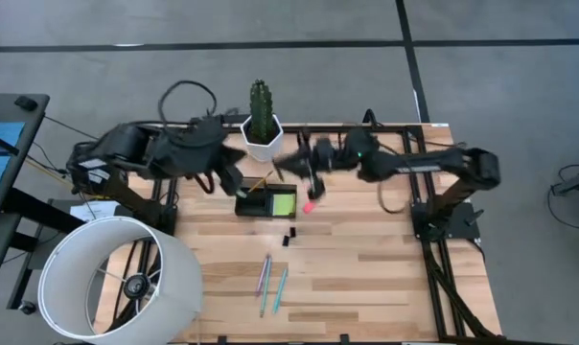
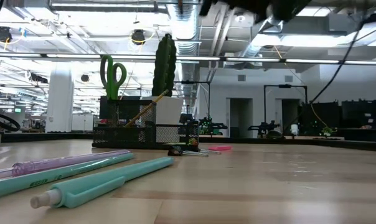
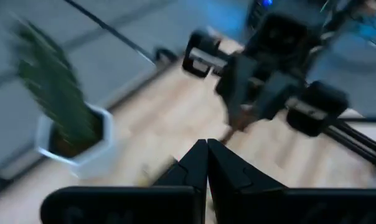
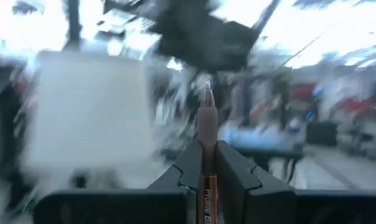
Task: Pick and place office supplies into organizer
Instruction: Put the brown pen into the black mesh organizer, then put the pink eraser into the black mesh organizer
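The black organizer [image 1: 254, 204] sits mid-table in front of the cactus pot. It holds a lime-green sticky-note pad [image 1: 283, 203], upright green-handled scissors [image 2: 113, 76] and a leaning pencil [image 2: 144, 112]. My right gripper [image 4: 206, 163] is raised above the organizer's far right [image 1: 289, 165], shut on a brown pen [image 4: 206, 121]. My left gripper [image 3: 206, 163] hovers over the organizer's left [image 1: 230, 182], shut and holding nothing. A pink eraser [image 1: 309, 206], a black binder clip [image 1: 288, 237], and teal [image 2: 107, 180] and purple [image 2: 57, 163] pens lie on the table. My right gripper pinches the brown pen's barrel [image 4: 206, 177] between its two fingers. The pen lies along the fingers, and its tip [image 4: 207, 87] sticks out beyond them. It is lifted clear of the table, pointing roughly level.
A white hexagonal pot with a cactus [image 1: 261, 134] stands just behind the organizer. A large white lampshade [image 1: 117, 278] covers the near left corner. Bare wood lies to the near right [image 1: 366, 278].
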`<state>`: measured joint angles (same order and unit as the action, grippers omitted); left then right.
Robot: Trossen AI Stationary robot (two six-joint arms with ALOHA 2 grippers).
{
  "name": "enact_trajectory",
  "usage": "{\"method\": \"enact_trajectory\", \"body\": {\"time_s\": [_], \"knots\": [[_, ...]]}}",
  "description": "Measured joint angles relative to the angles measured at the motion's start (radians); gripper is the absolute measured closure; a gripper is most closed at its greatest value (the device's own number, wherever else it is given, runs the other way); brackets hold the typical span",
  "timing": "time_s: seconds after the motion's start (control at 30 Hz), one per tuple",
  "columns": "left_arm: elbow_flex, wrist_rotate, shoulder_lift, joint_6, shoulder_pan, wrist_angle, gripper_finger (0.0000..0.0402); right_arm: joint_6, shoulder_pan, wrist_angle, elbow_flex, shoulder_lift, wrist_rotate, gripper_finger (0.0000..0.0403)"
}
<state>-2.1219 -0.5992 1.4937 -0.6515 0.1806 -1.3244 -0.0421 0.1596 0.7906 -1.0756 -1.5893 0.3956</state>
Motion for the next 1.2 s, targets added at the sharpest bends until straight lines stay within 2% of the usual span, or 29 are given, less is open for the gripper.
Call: {"method": "enact_trajectory", "body": {"time_s": [0.17,0.33,0.57,0.67,0.8,0.93,1.2], "knots": [[-0.049,-0.129,0.002,0.086,0.000,-0.013,0.0402,-0.140,0.054,0.391,-0.002,-0.223,-0.001,0.0371],[-0.055,-0.172,0.002,0.132,-0.001,-0.027,0.0402,-0.143,0.070,0.556,-0.090,-0.447,-0.037,0.0378],[-0.055,-0.172,0.002,0.122,-0.005,-0.115,0.0402,-0.193,0.064,0.424,-0.230,-0.622,-0.097,0.0373],[-0.055,-0.169,0.002,0.093,-0.005,-0.164,0.0402,-0.187,0.065,0.343,-0.254,-0.640,-0.131,0.0371],[-0.055,-0.168,0.002,0.068,-0.005,-0.206,0.0402,-0.123,0.060,0.197,-0.254,-0.641,-0.241,0.0380],[-0.055,-0.168,0.002,0.066,-0.005,-0.213,0.0402,-0.108,0.061,0.151,-0.254,-0.638,-0.195,0.0377],[-0.055,-0.167,0.002,0.065,-0.005,-0.212,0.0402,-0.107,0.050,0.044,-0.253,-0.636,-0.161,0.0320]]}}
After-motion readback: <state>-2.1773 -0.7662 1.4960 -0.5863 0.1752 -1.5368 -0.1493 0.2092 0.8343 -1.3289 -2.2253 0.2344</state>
